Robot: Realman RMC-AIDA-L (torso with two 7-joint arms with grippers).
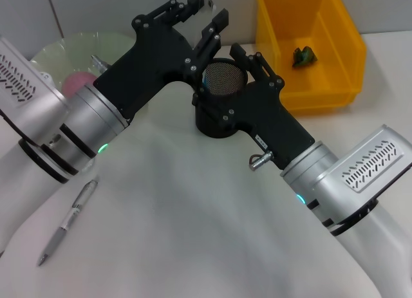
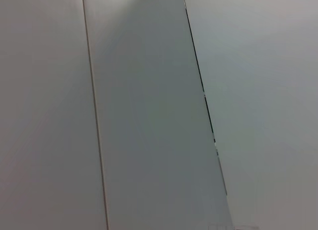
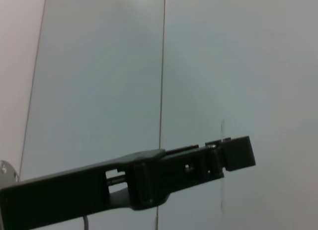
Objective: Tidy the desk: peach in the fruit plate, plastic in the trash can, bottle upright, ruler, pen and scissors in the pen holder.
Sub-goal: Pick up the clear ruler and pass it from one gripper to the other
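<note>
My left gripper [image 1: 207, 8] is raised above the black mesh pen holder [image 1: 221, 92] and shut on a clear ruler [image 1: 206, 2], which is hard to make out. Just right of the holder's rim, my right gripper [image 1: 247, 53] stands open and empty. A silver pen [image 1: 67, 221] lies on the table at the front left. The pink peach [image 1: 77, 82] rests in the pale green fruit plate [image 1: 61, 50] at the back left. A crumpled green plastic [image 1: 304, 55] lies in the yellow trash can [image 1: 322, 85]. Bottle and scissors are out of view.
A thin metal tip [image 1: 98, 62] pokes out by my left arm at the plate; I cannot tell what it is. Both wrist views show only wall panels, with a black finger [image 3: 149, 183] crossing the right one.
</note>
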